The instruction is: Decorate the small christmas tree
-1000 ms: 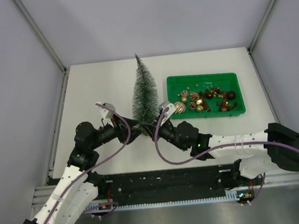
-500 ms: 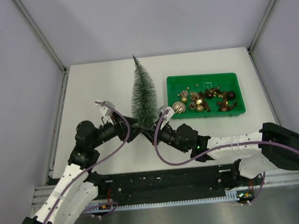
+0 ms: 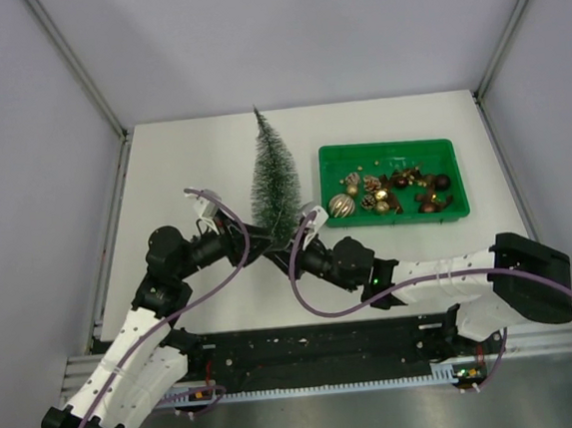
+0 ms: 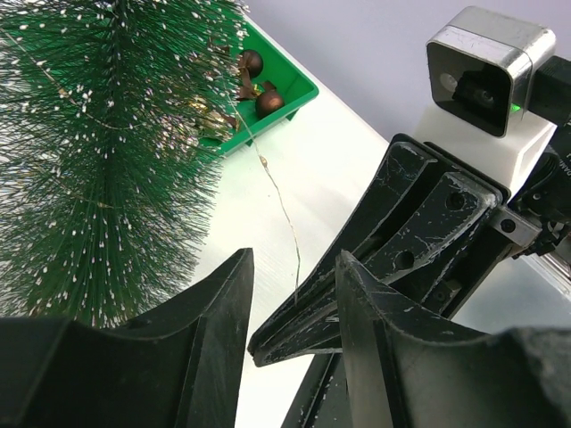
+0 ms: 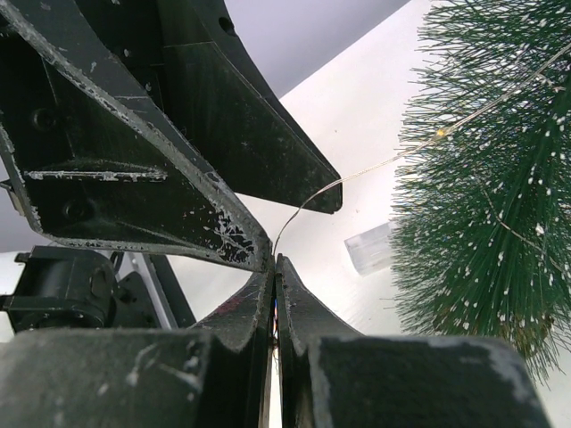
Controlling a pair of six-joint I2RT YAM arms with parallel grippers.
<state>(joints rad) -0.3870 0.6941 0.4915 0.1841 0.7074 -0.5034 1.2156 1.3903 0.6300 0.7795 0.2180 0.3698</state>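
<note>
The small christmas tree (image 3: 273,180) stands mid-table, a thin light wire (image 4: 281,205) draped over its bristles; its base is hidden. It also shows in the left wrist view (image 4: 107,160) and the right wrist view (image 5: 482,178). My right gripper (image 5: 274,259) is shut on the end of the wire (image 5: 357,174), just in front of the tree's foot (image 3: 276,259). My left gripper (image 4: 294,259) is open, its jaws either side of the right gripper's fingertips (image 4: 357,267) and the wire end. In the top view the left gripper (image 3: 256,241) crosses the right one.
A green tray (image 3: 389,150) of gold and brown ornaments (image 3: 394,192) sits right of the tree, close behind the right wrist. A small clear box (image 5: 368,248) lies on the table by the tree's foot. Grey walls and metal rails bound the table.
The tree has shifted a little to the left. The right gripper has moved left and nearer with the wire, and the left gripper has closed in around its tips.
</note>
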